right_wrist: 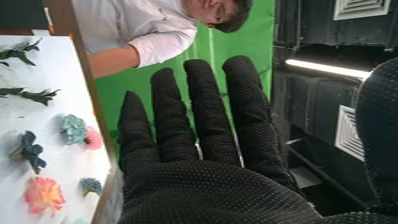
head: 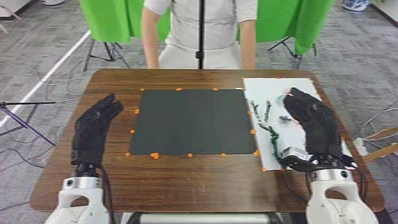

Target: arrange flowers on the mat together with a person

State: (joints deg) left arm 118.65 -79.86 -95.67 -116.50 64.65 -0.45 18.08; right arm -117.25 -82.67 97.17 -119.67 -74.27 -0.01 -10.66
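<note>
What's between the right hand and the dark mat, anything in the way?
Green stems lie on the white sheet between the right hand and the dark mat, with small orange marks along the mat's edge.

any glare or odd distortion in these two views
Right wrist view: the strip light glares white against the dark ceiling, the white sheet is brightly lit, the whole scene looks tipped sideways. Head view: no strong glare on the dark mat, the table widens toward its near side.

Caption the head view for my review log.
Robot's left hand beside the dark mat, right hand over a white sheet bearing green sprigs.
</note>
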